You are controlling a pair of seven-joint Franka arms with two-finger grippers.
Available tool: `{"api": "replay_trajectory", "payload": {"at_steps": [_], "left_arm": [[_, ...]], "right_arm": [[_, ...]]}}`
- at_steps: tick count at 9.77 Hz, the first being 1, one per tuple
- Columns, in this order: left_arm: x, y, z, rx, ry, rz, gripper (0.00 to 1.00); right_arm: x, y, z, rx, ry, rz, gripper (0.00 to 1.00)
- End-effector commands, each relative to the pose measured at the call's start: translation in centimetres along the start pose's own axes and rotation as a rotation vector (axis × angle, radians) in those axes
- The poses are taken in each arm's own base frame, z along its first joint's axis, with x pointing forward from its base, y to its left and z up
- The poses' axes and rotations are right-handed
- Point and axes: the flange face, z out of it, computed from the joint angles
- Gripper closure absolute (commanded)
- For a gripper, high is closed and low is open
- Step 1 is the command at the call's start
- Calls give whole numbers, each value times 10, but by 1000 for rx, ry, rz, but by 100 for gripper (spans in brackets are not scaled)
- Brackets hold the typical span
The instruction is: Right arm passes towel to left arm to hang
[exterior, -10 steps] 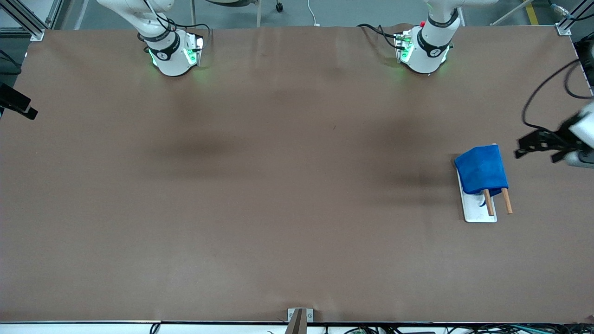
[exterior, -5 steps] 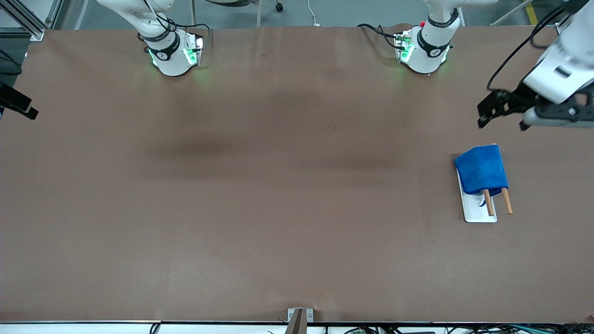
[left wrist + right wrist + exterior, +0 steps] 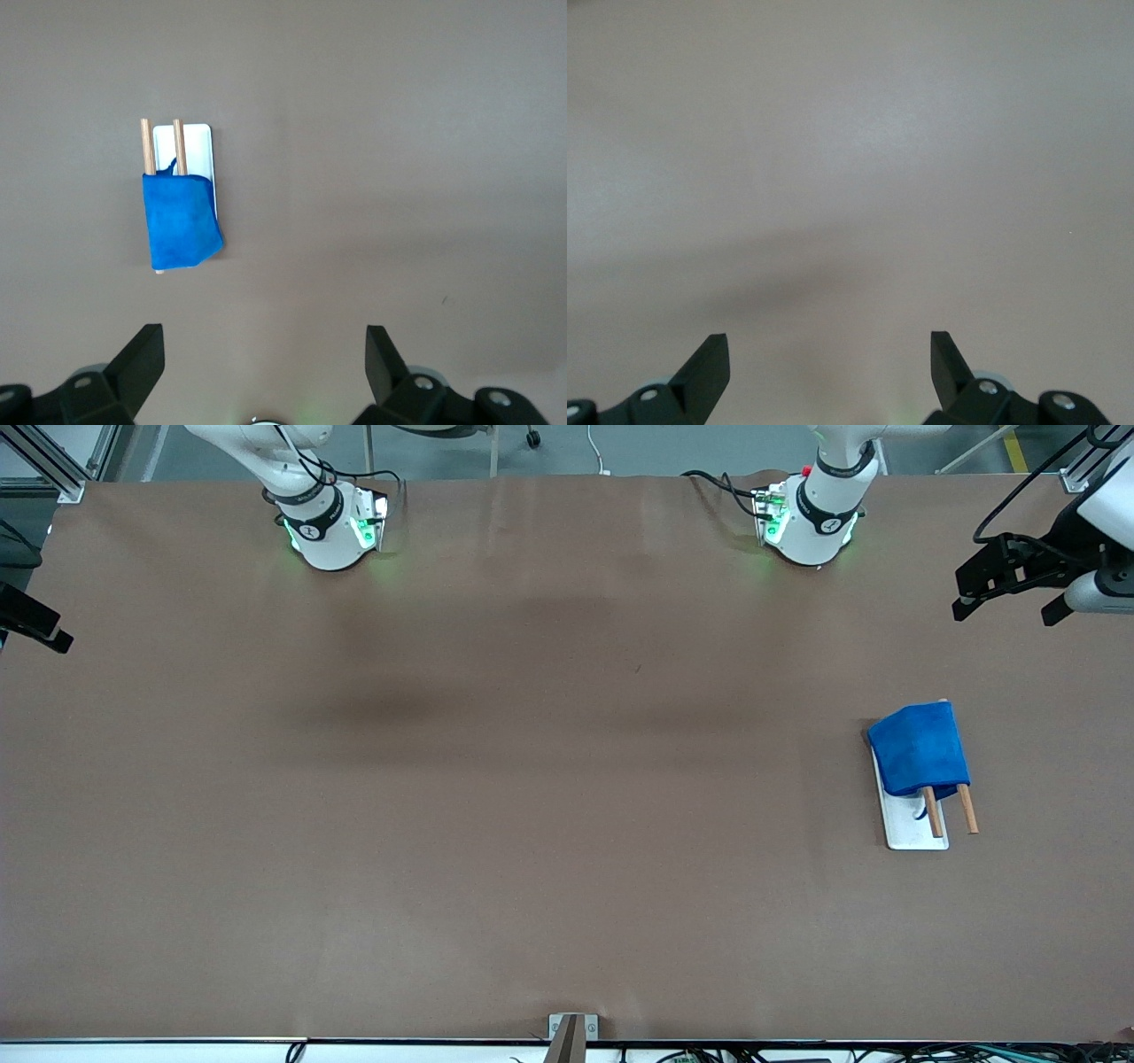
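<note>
The royal-blue towel hangs draped over two wooden rods of a rack with a white base plate, at the left arm's end of the table. In the left wrist view the towel covers most of the rods and part of the plate. My left gripper hovers open and empty in the air, apart from the rack; its own camera shows the left gripper spread wide. My right gripper is open over bare brown table and just shows at the edge of the front view.
The two arm bases stand along the table edge farthest from the front camera. A small metal bracket sits at the nearest edge. My black right gripper juts in at the right arm's end.
The left gripper has swung away from beside the hung towel toward the robots' edge of the table, staying open. The towel and rack have not moved.
</note>
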Motion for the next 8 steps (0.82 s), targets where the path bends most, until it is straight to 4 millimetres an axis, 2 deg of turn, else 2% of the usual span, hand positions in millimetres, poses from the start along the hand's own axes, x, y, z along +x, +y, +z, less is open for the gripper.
{"api": "replay_trajectory", "payload": {"at_steps": [1,2,8], "left_arm": [[-8,3,17,-4,-54,-14,0],[-9,2,24,-8,-56,-17,0],[-4,2,25,-10,-38,-16,0]], "right_arm": [[-3,1,0,0,-2,2,0],[-3,1,0,0,-2,2,0],[-3,1,0,0,-2,2,0]]}}
